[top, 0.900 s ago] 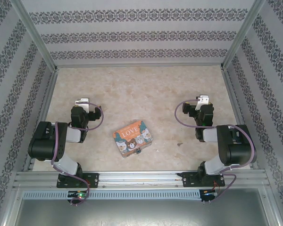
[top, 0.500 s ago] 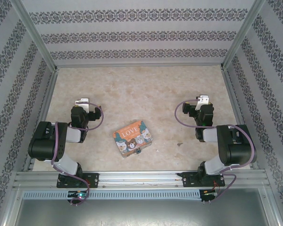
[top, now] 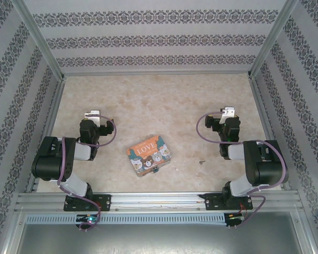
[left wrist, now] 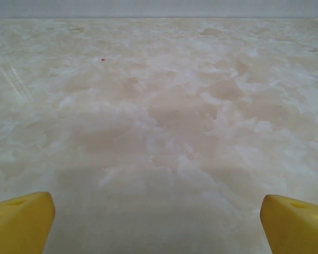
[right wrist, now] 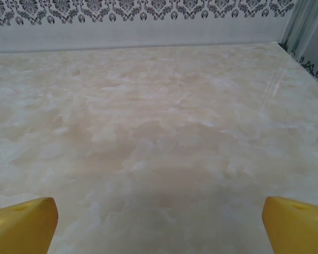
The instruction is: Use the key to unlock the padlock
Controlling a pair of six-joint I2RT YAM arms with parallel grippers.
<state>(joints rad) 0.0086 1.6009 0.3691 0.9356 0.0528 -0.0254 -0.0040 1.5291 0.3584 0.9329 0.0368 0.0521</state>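
In the top view, the "LOVE" tin [top: 148,154] lay slightly askew just below the centre of the frame on the marbled beige tabletop [top: 153,100]. The padlock [top: 156,170] showed as a small dark shape right against the tin's lower edge, too small to make out its shackle. The key [top: 201,162] was a dark speck on bare tabletop to the right of the tin, well apart from it and nearer the right arm [top: 257,164]. The tin sat between the left arm [top: 58,159] and the key.

The left gripper [top: 91,114] sat at middle left and the right gripper [top: 228,111] at middle right, both well above the tin in the frame. In each wrist view the yellow fingers [left wrist: 18,222] [right wrist: 21,225] sat in the bottom corners, spread wide and grasping nothing, with only tabletop between them. Patterned wallpaper [top: 159,39] enclosed the table on three sides, and an aluminium rail [top: 159,200] crossed the bottom.
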